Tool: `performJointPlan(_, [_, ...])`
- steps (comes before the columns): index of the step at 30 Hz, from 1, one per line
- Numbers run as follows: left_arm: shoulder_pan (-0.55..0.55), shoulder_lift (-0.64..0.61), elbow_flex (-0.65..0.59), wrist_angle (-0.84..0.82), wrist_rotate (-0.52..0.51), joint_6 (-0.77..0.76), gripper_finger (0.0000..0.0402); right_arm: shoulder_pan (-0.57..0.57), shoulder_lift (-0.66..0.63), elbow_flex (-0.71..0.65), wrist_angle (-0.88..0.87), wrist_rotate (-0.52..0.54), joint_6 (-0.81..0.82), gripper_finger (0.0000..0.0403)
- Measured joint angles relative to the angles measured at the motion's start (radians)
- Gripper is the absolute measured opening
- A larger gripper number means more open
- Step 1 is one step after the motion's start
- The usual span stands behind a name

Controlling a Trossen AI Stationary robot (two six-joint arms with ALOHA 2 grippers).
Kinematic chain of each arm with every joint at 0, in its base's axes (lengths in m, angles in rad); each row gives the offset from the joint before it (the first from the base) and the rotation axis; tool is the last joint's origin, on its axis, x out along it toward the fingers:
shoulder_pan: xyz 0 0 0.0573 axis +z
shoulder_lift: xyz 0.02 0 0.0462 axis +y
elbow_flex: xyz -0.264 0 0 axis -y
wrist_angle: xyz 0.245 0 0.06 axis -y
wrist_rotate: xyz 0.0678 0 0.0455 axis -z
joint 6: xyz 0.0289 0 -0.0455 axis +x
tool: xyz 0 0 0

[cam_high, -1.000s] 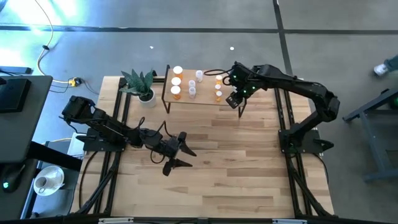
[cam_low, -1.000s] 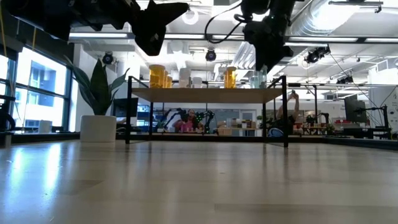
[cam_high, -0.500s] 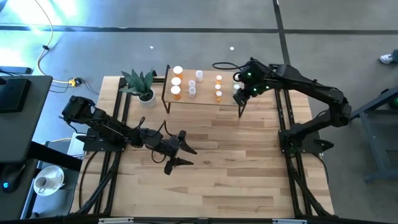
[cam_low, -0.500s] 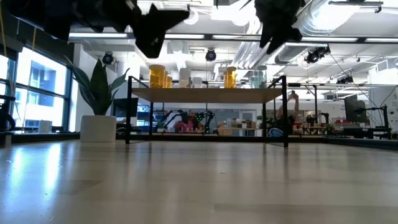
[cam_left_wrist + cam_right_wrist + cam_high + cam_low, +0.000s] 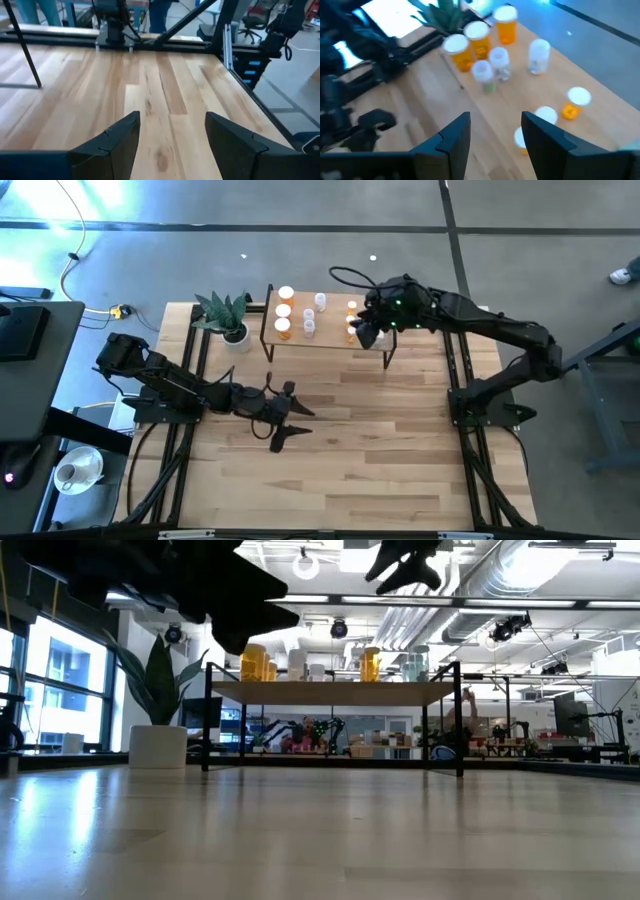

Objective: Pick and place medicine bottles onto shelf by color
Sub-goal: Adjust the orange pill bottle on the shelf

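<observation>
I take the shelf as my landmark: it stands at the far edge of the surface, with the potted plant just beside its left end. As far as I can see every one of the medicine bottles is already up on the board: large orange ones in a row at the plant end, pale and clear ones in the middle, small orange ones toward the other end. I see no bottle down on the bare wood in front of it. My right tool hangs over the shelf's right end, jaws spread and pinching nothing. The left tool waits well in front of the shelf, above open wood, jaws likewise spread and empty. I judge the sorting is at or near its finish. Next I would back the right arm away without clipping the small orange bottles under it, then check the colour groups.
</observation>
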Motion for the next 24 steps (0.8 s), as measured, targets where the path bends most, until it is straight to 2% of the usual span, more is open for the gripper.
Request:
performJointPlan(6, [-0.013,0.000,0.000,-0.012,0.000,-0.068,0.0214,-0.012,0.054,0.000,-0.032,0.033,0.035,0.0167])
performJointPlan(17, [-0.091,0.000,0.000,-0.024,-0.029,-0.079,0.0214,-0.022,0.147,0.000,-0.080,0.028,0.051,0.0167])
performJointPlan(24, [-0.107,0.000,0.000,-0.028,-0.053,-0.079,0.0214,-0.022,0.172,0.000,-0.110,0.071,0.051,0.0167])
